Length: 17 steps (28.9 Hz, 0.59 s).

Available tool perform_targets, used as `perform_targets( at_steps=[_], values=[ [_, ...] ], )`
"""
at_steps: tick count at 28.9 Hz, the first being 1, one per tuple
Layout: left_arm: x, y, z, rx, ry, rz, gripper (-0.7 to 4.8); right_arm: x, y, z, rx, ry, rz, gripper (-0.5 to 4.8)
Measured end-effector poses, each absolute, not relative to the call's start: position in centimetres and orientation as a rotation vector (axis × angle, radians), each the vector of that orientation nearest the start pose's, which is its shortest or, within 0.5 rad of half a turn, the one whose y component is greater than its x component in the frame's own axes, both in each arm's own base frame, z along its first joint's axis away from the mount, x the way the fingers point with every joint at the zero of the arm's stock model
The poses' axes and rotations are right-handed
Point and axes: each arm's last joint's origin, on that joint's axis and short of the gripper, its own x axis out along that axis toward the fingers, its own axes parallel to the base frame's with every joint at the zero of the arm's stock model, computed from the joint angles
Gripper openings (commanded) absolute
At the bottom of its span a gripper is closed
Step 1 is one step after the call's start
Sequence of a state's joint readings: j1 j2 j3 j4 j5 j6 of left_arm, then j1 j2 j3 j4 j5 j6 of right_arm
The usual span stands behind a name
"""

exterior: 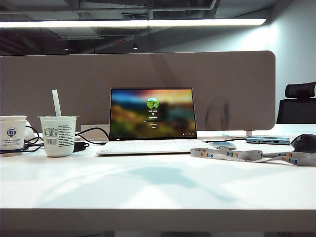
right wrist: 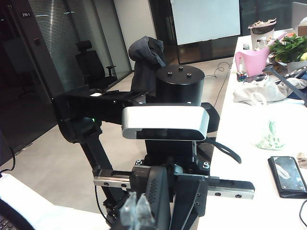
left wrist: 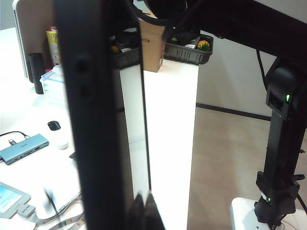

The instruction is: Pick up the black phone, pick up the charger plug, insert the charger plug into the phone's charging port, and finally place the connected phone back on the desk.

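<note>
The black phone point(left wrist: 91, 120) stands on edge close to the left wrist camera, a tall black slab with side buttons and a glossy face mirroring the room. My left gripper point(left wrist: 144, 211) is shut on it: one fingertip presses the glossy face, the other is hidden behind the slab. My right gripper point(right wrist: 136, 211) has its tape-covered tips together with nothing visible between them, beside a black dotted slab point(right wrist: 156, 191) I cannot identify. The charger plug and the charging port are hidden. The white desk point(exterior: 158, 187) holds no phone in the exterior view, and neither gripper appears there.
On the desk stand an open laptop point(exterior: 152, 118), two cups point(exterior: 58, 136), a black cable point(exterior: 94, 132), a lanyard point(exterior: 247, 155), a grey-blue hub point(exterior: 267, 140) and a mouse point(exterior: 305, 143). The robot's camera mount point(right wrist: 165, 122) faces the right gripper. A black arm column point(left wrist: 280, 158) rises nearby.
</note>
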<state>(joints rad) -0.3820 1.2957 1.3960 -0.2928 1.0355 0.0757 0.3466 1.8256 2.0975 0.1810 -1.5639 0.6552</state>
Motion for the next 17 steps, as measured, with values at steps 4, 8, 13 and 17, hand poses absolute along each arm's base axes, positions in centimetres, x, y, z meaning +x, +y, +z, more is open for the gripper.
perform_targets(
  at_steps=[4, 8, 13, 17],
  values=[
    [23.9, -12.2, 42.5, 0.026, 0.131, -1.404, -0.07, 33.6, 15.2, 51.2, 0.139, 0.191, 1.904, -0.06],
    [24.0, -12.2, 42.3, 0.057, 0.129, -1.341, -0.06, 33.9, 14.5, 51.2, 0.140, 0.189, 1.883, -0.06],
    [24.4, -12.1, 42.2, 0.120, 0.116, -1.224, -0.06, 34.4, 13.5, 51.3, 0.161, 0.171, 1.821, -0.06],
    [24.6, -11.9, 42.3, 0.167, 0.102, -1.092, -0.07, 34.9, 13.3, 51.5, 0.251, 0.137, 1.681, -0.06]
  ],
)
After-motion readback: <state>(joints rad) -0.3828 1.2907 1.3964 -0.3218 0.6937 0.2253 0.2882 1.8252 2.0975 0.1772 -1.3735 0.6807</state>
